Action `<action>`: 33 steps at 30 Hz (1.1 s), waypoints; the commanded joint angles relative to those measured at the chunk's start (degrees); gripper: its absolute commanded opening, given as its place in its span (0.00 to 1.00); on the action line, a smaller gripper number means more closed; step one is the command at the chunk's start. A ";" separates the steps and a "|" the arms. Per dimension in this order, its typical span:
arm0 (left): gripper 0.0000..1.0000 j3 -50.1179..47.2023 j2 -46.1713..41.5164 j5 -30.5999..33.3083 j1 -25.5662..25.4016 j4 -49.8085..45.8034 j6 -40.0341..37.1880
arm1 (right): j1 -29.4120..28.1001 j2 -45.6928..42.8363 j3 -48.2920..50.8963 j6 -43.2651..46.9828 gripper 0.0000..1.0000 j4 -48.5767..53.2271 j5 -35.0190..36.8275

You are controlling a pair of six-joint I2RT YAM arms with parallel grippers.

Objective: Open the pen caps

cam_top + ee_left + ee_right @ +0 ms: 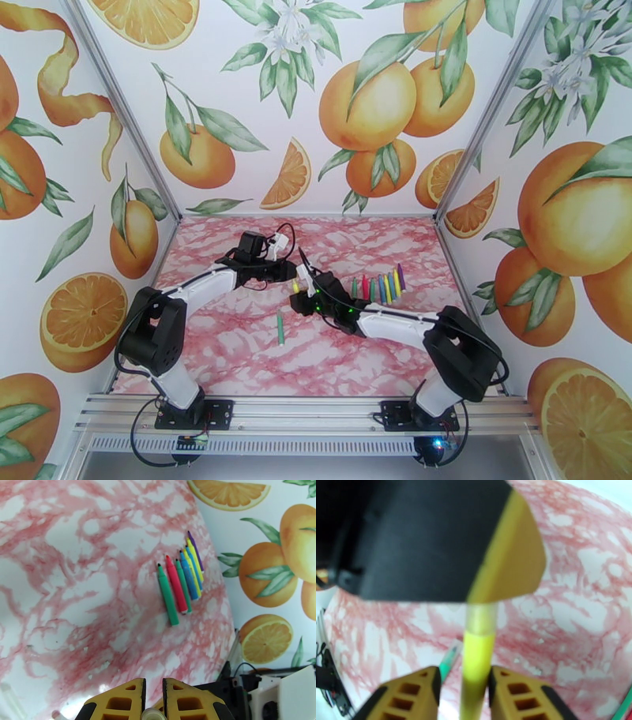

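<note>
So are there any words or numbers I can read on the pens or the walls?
None can be read. The pens show plain colours with no legible print, the walls carry pictures of oranges and leaves without letters, and the pink marbled table has no writing.

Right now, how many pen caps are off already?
In hand: the left pincer is shut on the pale end of the yellow pen, and the right pincer loosely straddles its body. Maybe done: in the row of pens, the end green pen and red pen show bare-looking tips; the others I can't judge. Left, perhaps: the lone green pen lying apart.
</note>
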State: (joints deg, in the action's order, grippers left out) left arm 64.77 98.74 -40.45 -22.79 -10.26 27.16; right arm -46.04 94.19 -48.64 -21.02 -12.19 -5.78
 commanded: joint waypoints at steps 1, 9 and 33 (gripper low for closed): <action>0.00 1.06 -1.87 0.15 -0.07 1.81 0.84 | 0.07 1.43 -1.63 0.53 0.31 0.23 -2.22; 0.00 0.52 -2.55 1.42 1.31 3.87 2.97 | 0.07 -0.14 1.27 1.42 0.12 -0.86 -1.07; 0.00 3.83 -1.21 8.67 6.17 5.55 7.03 | -0.11 -4.77 8.63 3.79 0.00 -3.69 -1.15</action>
State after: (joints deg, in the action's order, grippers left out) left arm 66.19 98.35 -37.41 -19.86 -8.45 33.56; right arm -45.60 91.09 -41.30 -18.94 -17.45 -5.67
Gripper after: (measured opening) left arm 0.159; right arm 0.166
